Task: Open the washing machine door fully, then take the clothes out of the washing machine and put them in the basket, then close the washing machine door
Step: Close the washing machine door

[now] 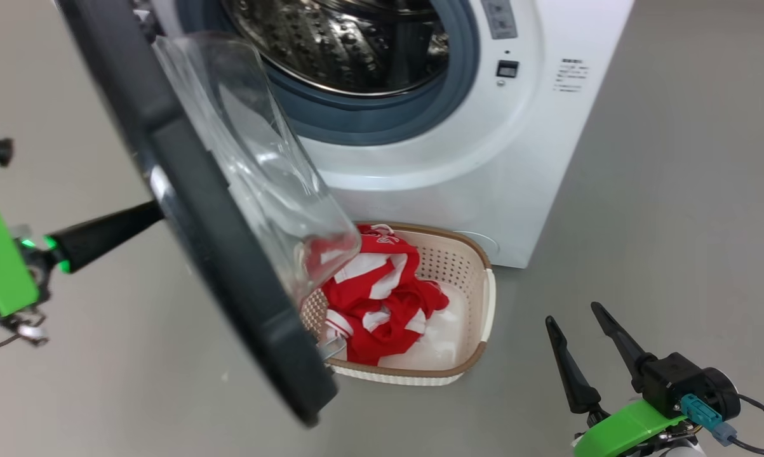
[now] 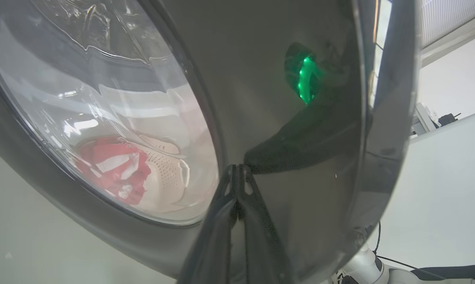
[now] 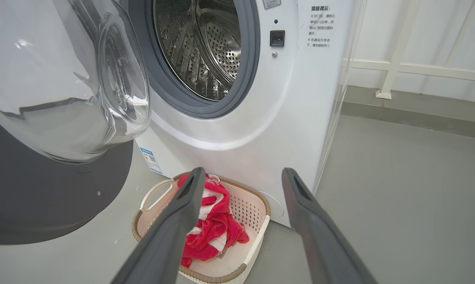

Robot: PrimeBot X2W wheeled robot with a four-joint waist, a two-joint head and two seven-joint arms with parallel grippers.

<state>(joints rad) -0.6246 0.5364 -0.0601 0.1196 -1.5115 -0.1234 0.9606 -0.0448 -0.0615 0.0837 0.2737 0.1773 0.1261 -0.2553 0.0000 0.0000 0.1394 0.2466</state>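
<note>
Slip risk: left gripper [image 2: 238,170], pinched closed on nothing, meets the glossy washing machine door [image 1: 229,279] with bare tips and may skid off before latching; right gripper [image 1: 573,314] spread wide, empty; clothes [image 1: 382,298] in the basket [image 1: 467,246].

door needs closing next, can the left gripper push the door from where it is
Probably yes: the left gripper, shut, has its tips at the outer face of the door, nothing between them.

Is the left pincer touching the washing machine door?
Touching. Left wrist view: left pincer tips meet their reflection on the washing machine door.
</note>
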